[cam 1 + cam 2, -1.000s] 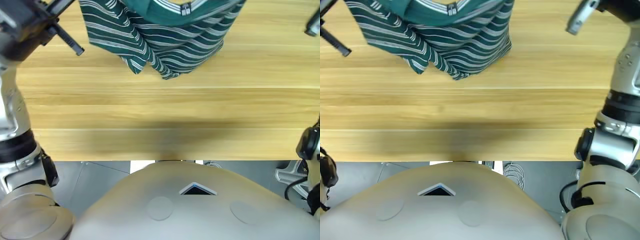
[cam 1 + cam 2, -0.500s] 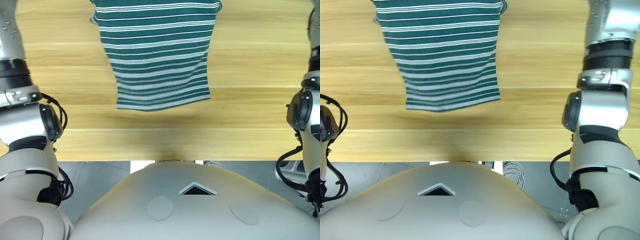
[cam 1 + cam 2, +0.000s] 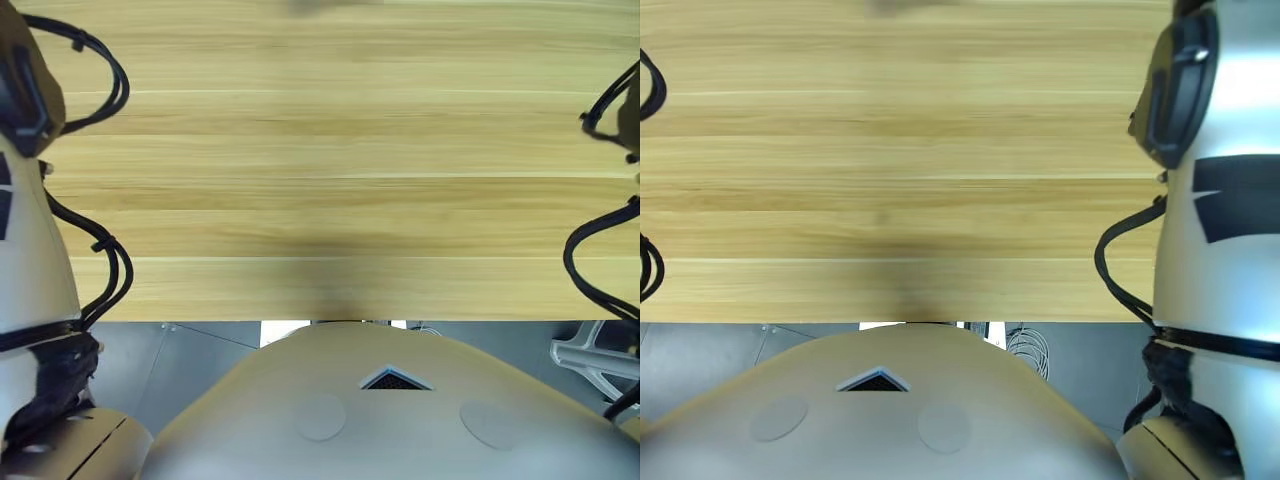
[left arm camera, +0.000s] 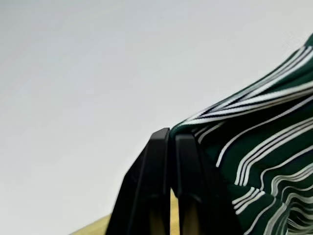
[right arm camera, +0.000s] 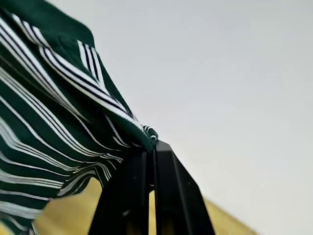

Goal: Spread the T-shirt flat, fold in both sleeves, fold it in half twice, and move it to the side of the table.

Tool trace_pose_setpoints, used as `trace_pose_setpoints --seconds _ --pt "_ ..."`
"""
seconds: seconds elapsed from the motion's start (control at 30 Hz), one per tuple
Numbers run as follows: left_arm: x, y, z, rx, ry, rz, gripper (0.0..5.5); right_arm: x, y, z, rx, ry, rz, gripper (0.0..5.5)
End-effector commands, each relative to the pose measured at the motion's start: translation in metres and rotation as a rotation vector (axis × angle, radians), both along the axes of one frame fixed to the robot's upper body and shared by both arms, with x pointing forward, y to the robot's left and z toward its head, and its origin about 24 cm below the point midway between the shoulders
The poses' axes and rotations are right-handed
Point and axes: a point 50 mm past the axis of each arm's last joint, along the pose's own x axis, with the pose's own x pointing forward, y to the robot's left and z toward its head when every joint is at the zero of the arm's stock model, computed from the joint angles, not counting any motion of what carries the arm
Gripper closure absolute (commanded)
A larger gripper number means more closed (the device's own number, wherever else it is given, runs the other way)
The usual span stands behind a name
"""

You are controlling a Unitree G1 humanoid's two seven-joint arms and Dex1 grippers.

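Your left gripper [image 4: 172,138] is clenched on the T-shirt [image 4: 259,147]. Its two black fingers are pressed together, with a fold of the green, white-striped cloth pinched between the tips. From that pinch the cloth falls away to one side in loose folds.

Your right gripper [image 5: 152,148] is clamped the same way, with its fingers together on a bunched bit of the striped shoulder, and the cloth drapes away from it.

In both wrist views the held edge sits against a plain pale background, with a strip of the wooden table [image 3: 330,180] showing low behind the fingers. The T-shirt is therefore up in the air, hanging from the two grippers, not lying spread on the table. You cannot tell from these views whether its lower part touches the wood.

In the eye views your left arm [image 3: 35,220] stands tall at the table's left edge and your right arm [image 3: 1220,200] at its right edge. Both rise out of the top of the view, with black cables looping along them. The light planks of the table run crosswise between the arms to the near edge.
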Motion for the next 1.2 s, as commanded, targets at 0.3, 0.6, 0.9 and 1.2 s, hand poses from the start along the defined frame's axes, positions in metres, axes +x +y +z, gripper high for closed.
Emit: trace_pose_setpoints --seconds 0.3,0.6,0.9,1.2 --pt "-0.047 -0.047 -0.219 0.167 0.561 -0.605 5.46 -0.056 -0.033 -0.177 0.138 0.421 0.187 5.5" --pt "-0.111 -0.007 -0.149 0.068 0.383 -0.62 5.46 -0.084 -0.055 -0.187 0.05 0.432 0.414 5.5" --pt "-0.238 -0.004 -0.256 0.131 0.889 -0.706 5.46 -0.189 -0.093 -0.213 -0.201 0.588 0.956 5.5" --pt "-0.273 0.002 -0.299 0.338 1.037 -0.765 5.46 -0.221 -0.071 -0.247 -0.267 0.704 0.976 5.5"
